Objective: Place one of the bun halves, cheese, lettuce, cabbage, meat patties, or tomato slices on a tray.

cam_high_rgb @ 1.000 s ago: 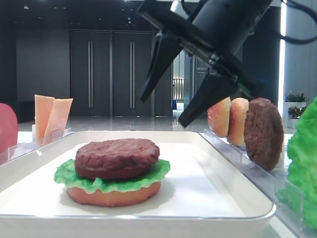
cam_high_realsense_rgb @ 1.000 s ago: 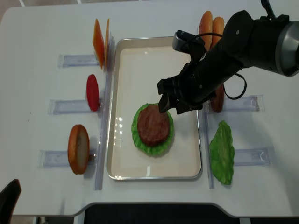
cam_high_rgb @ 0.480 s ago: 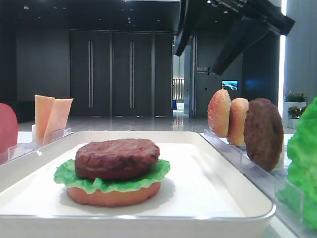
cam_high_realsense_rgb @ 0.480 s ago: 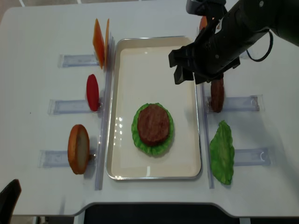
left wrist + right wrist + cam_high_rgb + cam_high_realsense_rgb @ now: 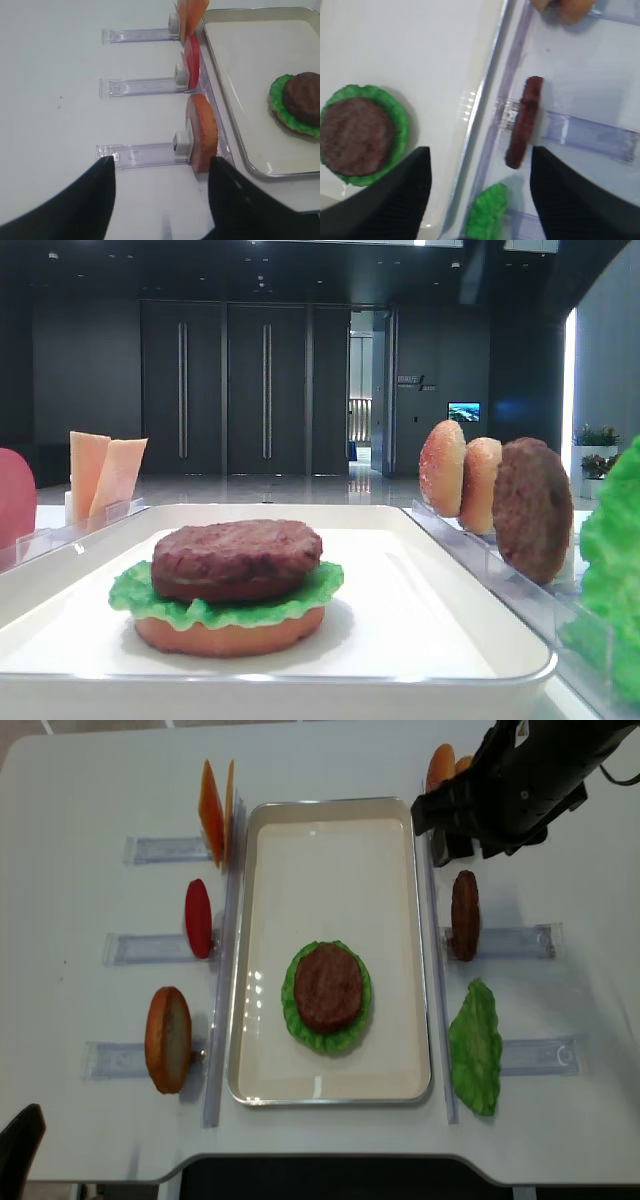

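On the white tray [image 5: 262,870] lies a stack: flat bun half [image 5: 230,636], lettuce [image 5: 222,606], meat patty [image 5: 328,987] on top. A second meat patty [image 5: 464,915] stands on edge in a rack right of the tray. My right gripper [image 5: 440,832] hovers open and empty over the tray's back right rim, looking down at that patty [image 5: 524,121] and a loose lettuce leaf [image 5: 487,215]. My left gripper [image 5: 161,161] is open and empty above the table, just left of an upright bun half [image 5: 202,132].
Clear racks flank the tray. On the left stand cheese slices [image 5: 212,798], a tomato slice [image 5: 198,917] and a bun half [image 5: 168,1038]. On the right are two bun halves [image 5: 455,475] and a lettuce leaf [image 5: 475,1047].
My right gripper has risen from above the stacked patty and moved back and right past the tray's rim, staying open; it has nearly left the low exterior view. Nothing on the table moved.
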### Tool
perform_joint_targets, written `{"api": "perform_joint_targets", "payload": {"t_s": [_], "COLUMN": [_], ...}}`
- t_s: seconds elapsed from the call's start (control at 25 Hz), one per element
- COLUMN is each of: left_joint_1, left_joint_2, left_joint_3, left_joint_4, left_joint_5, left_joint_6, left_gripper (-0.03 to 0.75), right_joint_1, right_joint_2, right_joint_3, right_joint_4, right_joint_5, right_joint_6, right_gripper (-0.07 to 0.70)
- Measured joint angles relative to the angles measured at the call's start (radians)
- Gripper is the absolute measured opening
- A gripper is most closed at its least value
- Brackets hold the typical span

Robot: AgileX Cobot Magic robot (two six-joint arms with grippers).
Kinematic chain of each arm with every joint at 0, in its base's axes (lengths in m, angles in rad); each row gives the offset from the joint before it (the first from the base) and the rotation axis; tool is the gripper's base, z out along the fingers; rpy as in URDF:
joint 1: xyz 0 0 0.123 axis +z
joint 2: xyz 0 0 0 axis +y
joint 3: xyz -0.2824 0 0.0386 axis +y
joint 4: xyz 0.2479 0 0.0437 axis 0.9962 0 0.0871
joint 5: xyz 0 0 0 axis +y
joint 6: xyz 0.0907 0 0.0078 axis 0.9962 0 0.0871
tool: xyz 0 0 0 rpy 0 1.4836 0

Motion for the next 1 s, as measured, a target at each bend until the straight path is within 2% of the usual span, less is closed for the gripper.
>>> {"api": "perform_joint_targets", "payload": {"t_s": [0.24,0.52,0.68,1.0], "left_joint_1": [0.0,0.0,0.0,0.0], "left_joint_2": [0.0,0.0,0.0,0.0], "left_joint_3": [0.0,0.0,0.0,0.0], "left_joint_4": [0.0,0.0,0.0,0.0], "left_joint_5": [0.0,0.0,0.0,0.0], "left_joint_6": [0.0,0.0,0.0,0.0], "left_gripper": [0.454,0.454,0.454,0.454], "right_joint_1": [-0.136,-0.363,-0.461,-0.491], "right_joint_2": [-0.014,-0.031,-0.032,-0.032], "right_joint_3": [-0.001,-0.002,-0.003,-0.003], "right_joint_4": [-0.103,-0.117,-0.119,-0.118], "right_joint_5": [0.095,0.126,0.146,0.172], "right_joint_6": [-0.014,-0.082,-0.122,-0.149], "right_gripper": [0.416,0.416,0.416,0.416]}}
